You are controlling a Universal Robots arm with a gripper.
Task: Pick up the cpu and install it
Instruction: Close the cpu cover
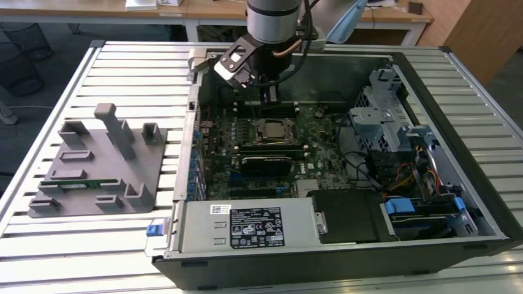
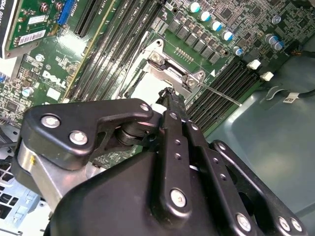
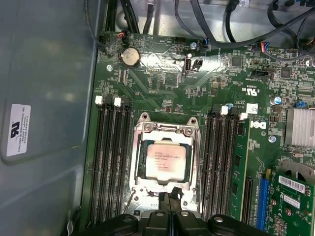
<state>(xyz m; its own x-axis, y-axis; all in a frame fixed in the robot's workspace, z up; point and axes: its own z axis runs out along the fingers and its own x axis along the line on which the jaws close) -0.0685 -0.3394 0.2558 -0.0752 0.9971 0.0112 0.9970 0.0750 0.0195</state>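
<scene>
First wrist view shows the cpu [image 3: 166,162] seated in its socket [image 3: 165,129], a light, stiff, fragile chip best taken by its edges, with the end effector [image 3: 171,197] at its 6 o'clock, fingers closed together and empty.

cpu [image 2: 147,91] — in plain view beyond the jaws

Quantities: one cpu [image 3: 167,161] in one socket frame [image 3: 165,129]; one computer case [image 1: 343,245]; one grey tray [image 1: 98,177]; one green memory stick [image 1: 78,182]; one coin battery [image 3: 130,57]; one tool [image 1: 259,92].
</scene>
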